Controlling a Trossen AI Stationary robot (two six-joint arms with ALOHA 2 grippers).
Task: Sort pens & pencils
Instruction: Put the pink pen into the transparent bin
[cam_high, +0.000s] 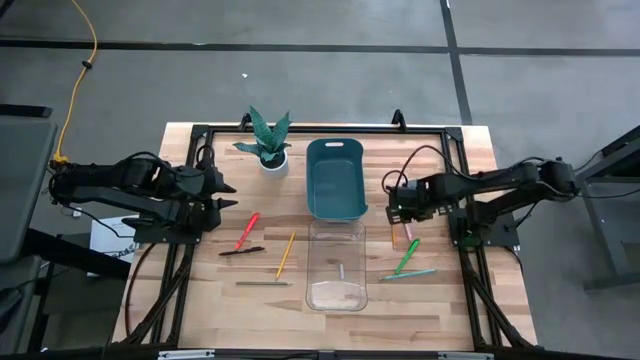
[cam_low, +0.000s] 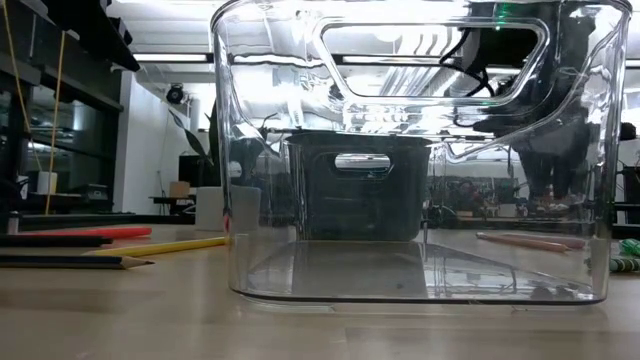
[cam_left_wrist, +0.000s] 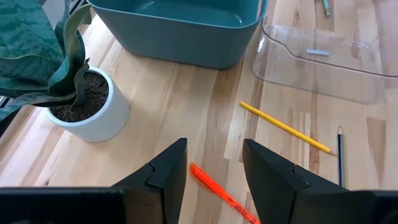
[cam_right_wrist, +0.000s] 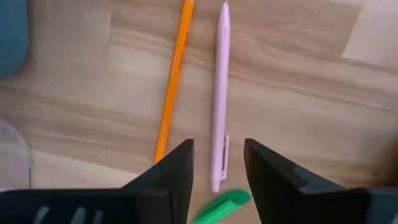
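While both arms hang over the pale wooden tabletop (cam_high: 200, 300), neither tool grips anything. At the right of centre in the high view, the right tool (cam_right_wrist: 217, 165) is released, its two dark fingers (cam_right_wrist: 177, 171) parted above a pale pink pen (cam_right_wrist: 221, 93) and a thin orange pencil (cam_right_wrist: 174, 74) lying side by side, with a bright green pen (cam_right_wrist: 224, 202) just beside the pink pen's near end; whether the fingers touch any of them cannot be told. At the left of the high view, the left tool (cam_left_wrist: 214, 171) is likewise partly open and empty, over a red-orange pen (cam_left_wrist: 221, 193). Near it lie a thin yellow pencil (cam_left_wrist: 283, 126) and a dark pencil (cam_left_wrist: 340, 155). A teal plastic bin (cam_high: 335, 178) and a clear plastic bin (cam_high: 336, 265) stand in the middle, with a small potted plant in a white pot (cam_high: 270, 145) at upper left. No readable writing shows.
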